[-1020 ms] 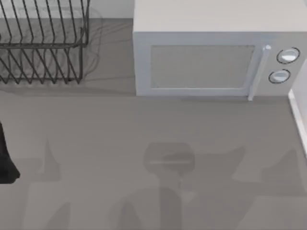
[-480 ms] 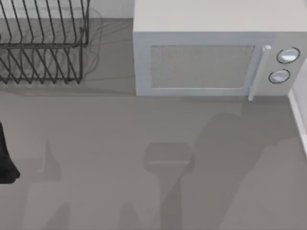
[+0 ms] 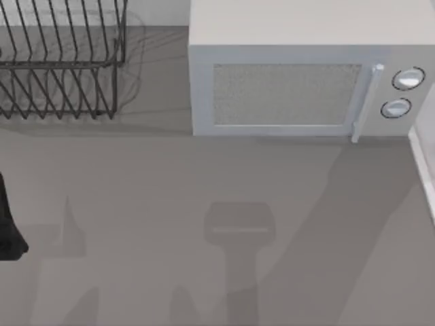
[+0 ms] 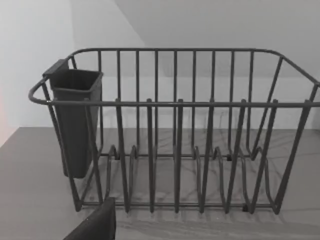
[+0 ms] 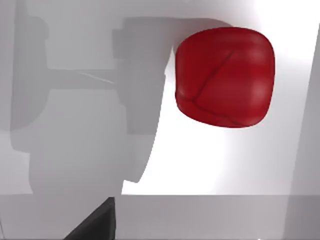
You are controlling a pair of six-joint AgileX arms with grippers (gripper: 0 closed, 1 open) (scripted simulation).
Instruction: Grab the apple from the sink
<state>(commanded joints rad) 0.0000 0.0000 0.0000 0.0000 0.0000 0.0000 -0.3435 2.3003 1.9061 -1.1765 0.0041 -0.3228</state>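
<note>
The apple [image 5: 225, 77], bright red and rounded, lies on the white floor of the sink [image 5: 200, 165] in the right wrist view. My right gripper hovers above it, and a dark part of the gripper [image 5: 92, 225] shows at the picture's edge. Its grey shadow falls on the sink floor beside the apple and does not cover it. My left arm [image 3: 7, 231] is parked at the table's left edge. A dark part of the left gripper [image 4: 95, 225] points at the dish rack [image 4: 175, 150].
A black wire dish rack [image 3: 61, 61] with a dark cutlery cup [image 4: 75, 120] stands at the back left. A white microwave [image 3: 299, 75] with a shut door stands at the back. A white rim [image 3: 423, 163] runs along the table's right edge.
The broad arm shadow on the table has swept from the front middle towards the back right. The left arm has not moved.
</note>
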